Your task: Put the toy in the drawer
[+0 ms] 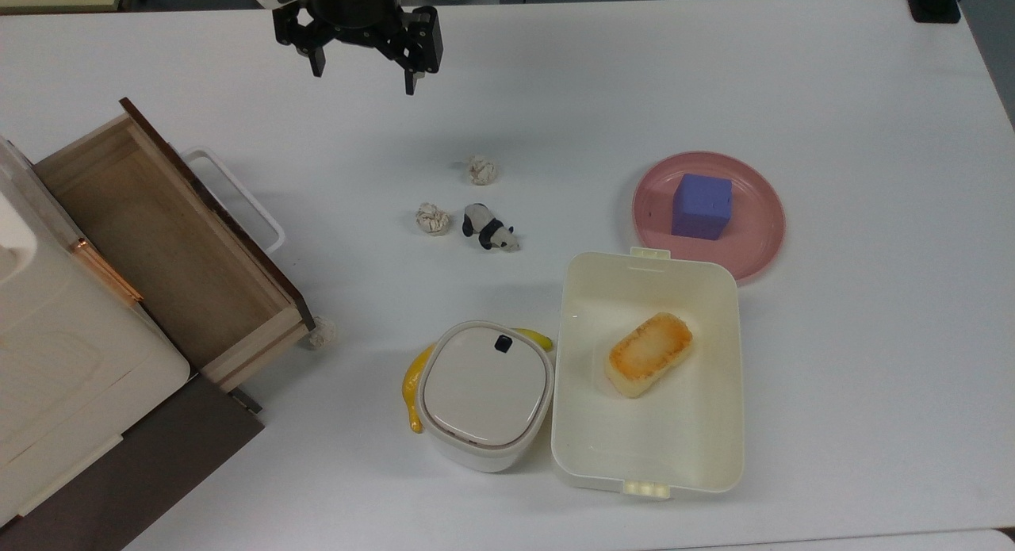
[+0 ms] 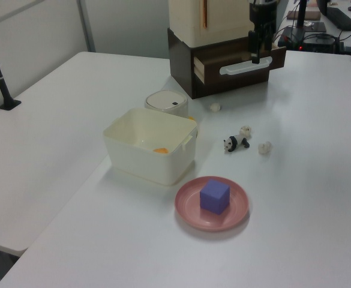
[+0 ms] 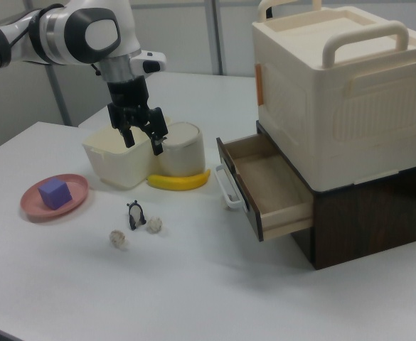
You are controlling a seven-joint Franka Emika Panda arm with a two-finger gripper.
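Air is all that lies between my fingers: my gripper hangs spread wide above the white table, holding nothing, near the top view's upper edge and well apart from everything on the surface. In the right view my gripper hovers in front of the lunch box, high over the toy. The toy, a small black-and-white panda, stands on the table near the middle of the top view, its head toward the top view's lower right. A crumpled paper ball sits just beside it on the top view's left, and a second paper ball lies a little farther up. The drawer is pulled open at the top view's left, its light wooden inside bare, its dark front panel and white loop handle facing the panda; it sticks out from a dark cabinet that carries a cream storage box on top. A third paper ball rests against the drawer's front corner. Below the panda in the top view are a round lidded container with a banana curled behind it, and the open cream lunch box holding a piece of toasted bread. A purple cube sits on a pink plate at the top view's right.
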